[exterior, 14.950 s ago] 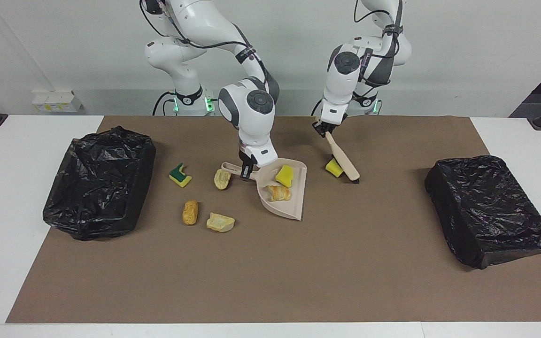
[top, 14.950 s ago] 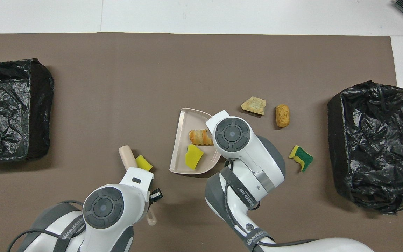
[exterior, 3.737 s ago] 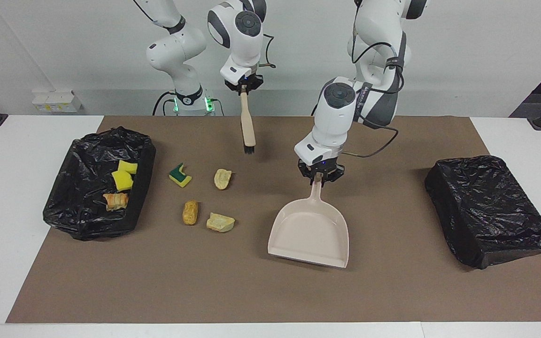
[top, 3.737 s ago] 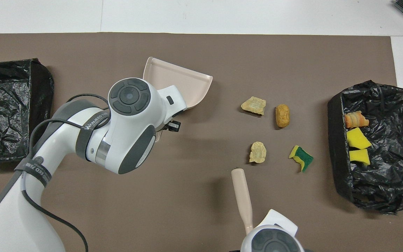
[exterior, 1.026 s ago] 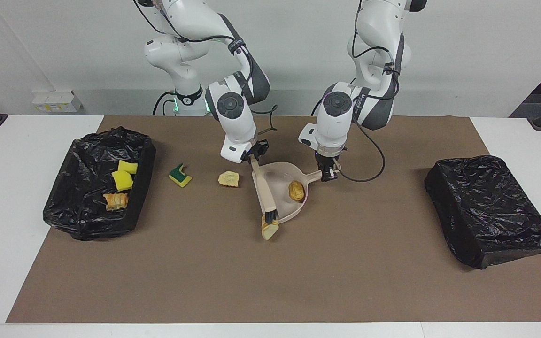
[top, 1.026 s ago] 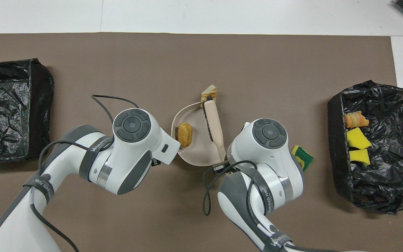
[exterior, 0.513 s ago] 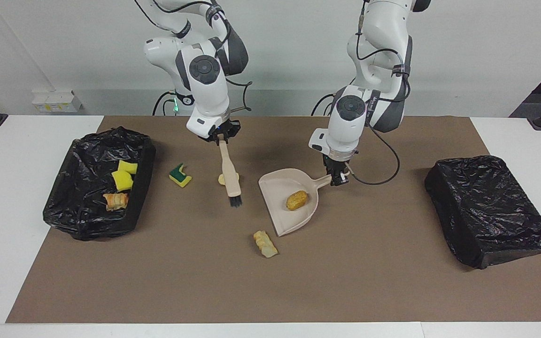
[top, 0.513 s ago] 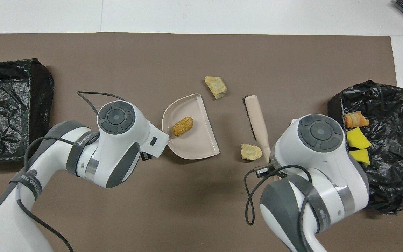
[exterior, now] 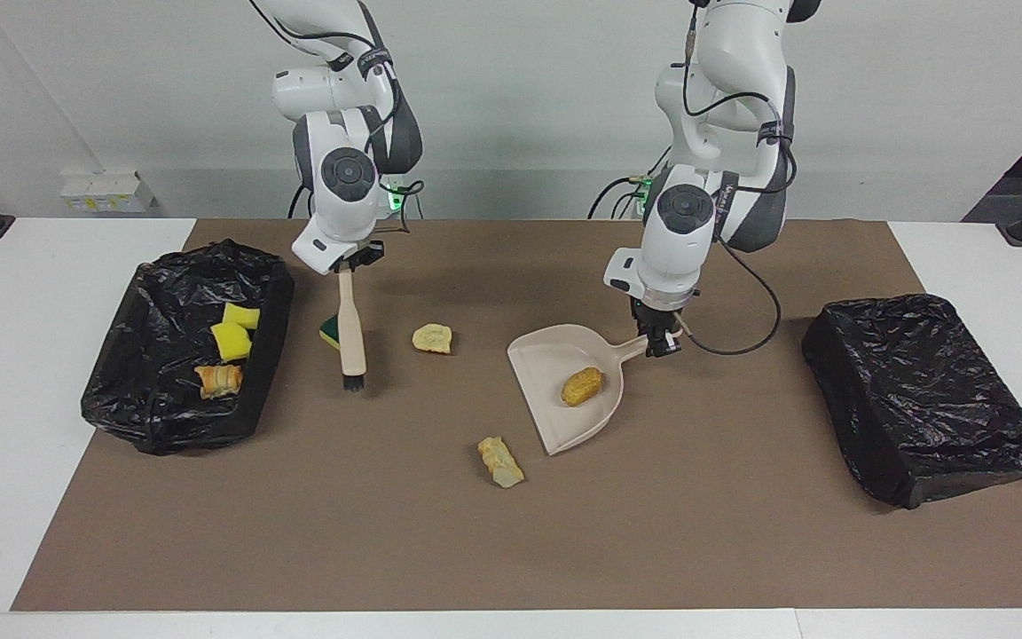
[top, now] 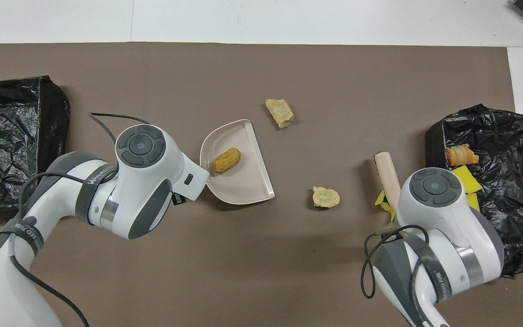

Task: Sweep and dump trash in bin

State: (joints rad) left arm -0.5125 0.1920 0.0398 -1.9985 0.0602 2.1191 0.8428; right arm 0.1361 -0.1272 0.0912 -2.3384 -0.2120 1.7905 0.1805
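Trash (exterior: 583, 386) in dustpan (exterior: 555, 404) | left pincer (exterior: 658, 341) clamps dustpan | right pincer (exterior: 347, 264) clamps brush (exterior: 351, 333)

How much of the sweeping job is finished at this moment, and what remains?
Done: two yellow sponge pieces and a pastry chunk lie in the black-lined bin.

In hand: the left gripper holds the beige dustpan with one golden-brown bread piece in it; the right gripper holds the beige brush.

Left: the green-and-yellow sponge and two pale bread chunks on the brown mat.
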